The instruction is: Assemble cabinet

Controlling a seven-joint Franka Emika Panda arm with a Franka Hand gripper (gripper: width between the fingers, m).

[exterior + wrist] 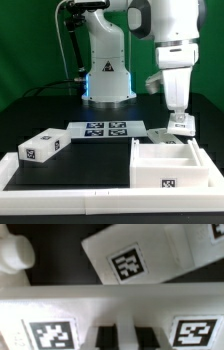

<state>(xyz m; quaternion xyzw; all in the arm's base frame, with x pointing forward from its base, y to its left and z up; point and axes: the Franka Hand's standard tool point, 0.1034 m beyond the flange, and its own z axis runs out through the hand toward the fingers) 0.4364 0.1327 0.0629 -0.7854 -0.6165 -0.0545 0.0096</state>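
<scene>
The cabinet (pixel 150 172) is plain white with a black-and-white square tag on its near face. The loose block (pixel 42 146) is the same white with like tags, and the marker board (pixel 103 128) shows four tags in two rows on white. These lie on a black table (pixel 90 162) inside a white frame (pixel 70 193), before a green backdrop (pixel 30 40). The white arm (pixel 170 25) glows blue at its base (pixel 103 73). In the blurred wrist view a white piece (pixel 150 249) bears two black-patterned tags, and the white piece held in the gripper bears two.
</scene>
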